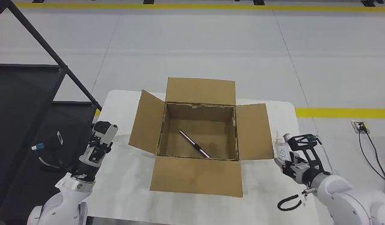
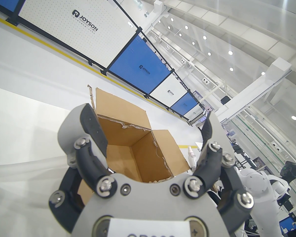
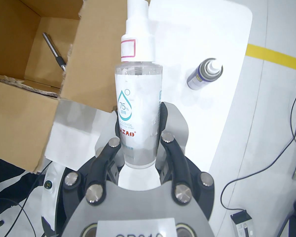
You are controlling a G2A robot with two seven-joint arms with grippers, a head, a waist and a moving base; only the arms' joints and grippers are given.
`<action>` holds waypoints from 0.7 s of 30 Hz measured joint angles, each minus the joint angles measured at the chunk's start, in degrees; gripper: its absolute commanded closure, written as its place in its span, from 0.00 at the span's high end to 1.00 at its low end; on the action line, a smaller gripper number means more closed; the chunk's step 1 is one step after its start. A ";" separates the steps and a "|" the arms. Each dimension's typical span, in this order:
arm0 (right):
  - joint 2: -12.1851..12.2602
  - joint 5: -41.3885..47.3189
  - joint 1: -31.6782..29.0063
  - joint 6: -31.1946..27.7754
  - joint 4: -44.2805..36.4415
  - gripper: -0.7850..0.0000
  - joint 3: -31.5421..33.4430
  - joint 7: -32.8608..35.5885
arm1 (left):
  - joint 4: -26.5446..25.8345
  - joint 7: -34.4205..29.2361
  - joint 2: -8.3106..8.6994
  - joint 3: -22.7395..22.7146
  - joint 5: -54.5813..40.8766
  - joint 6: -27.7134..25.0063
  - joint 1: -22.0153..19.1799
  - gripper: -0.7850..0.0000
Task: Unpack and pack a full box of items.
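Right-hand jaws, from the top view, close around a small spray bottle [image 1: 280,144] at the right gripper [image 1: 287,154], just beside the right flap of the one cardboard box [image 1: 195,177]. The box stands open, all four flaps out, in the middle of the white table [image 1: 120,171]. One dark pen [image 1: 194,144] lies slantwise on its floor. The left gripper [image 1: 102,132] is over the table's left edge, apart from the box; this view does not show how its jaws stand.

From the left wrist view, the left gripper [image 2: 148,122] has its jaws spread wide with nothing between them and nothing touched. The open box [image 2: 143,149] sits beyond the fingers.

From the right wrist view, the right gripper [image 3: 139,114] pinches the lower body of the clear spray bottle [image 3: 138,87], white pump pointing away from the wrist. One spray can [image 3: 204,73] stands upright on the table [image 3: 187,25], apart from the bottle. The box [image 3: 19,124] lies alongside, with the single pen [image 3: 53,50] inside.
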 measured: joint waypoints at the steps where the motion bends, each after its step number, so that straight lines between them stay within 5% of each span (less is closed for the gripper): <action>1: 0.11 0.29 0.19 -0.45 1.00 0.00 0.11 0.58 | 0.00 0.00 0.00 0.00 0.00 0.00 0.00 1.00; 13: 1.39 0.20 9.83 -4.78 20.22 0.00 -4.32 8.70 | 0.00 0.00 0.00 0.00 0.00 0.00 0.00 1.00; 21: 1.63 -4.25 18.20 -1.52 31.49 0.00 -9.96 11.93 | 0.00 0.00 0.00 0.00 0.00 0.00 0.00 1.00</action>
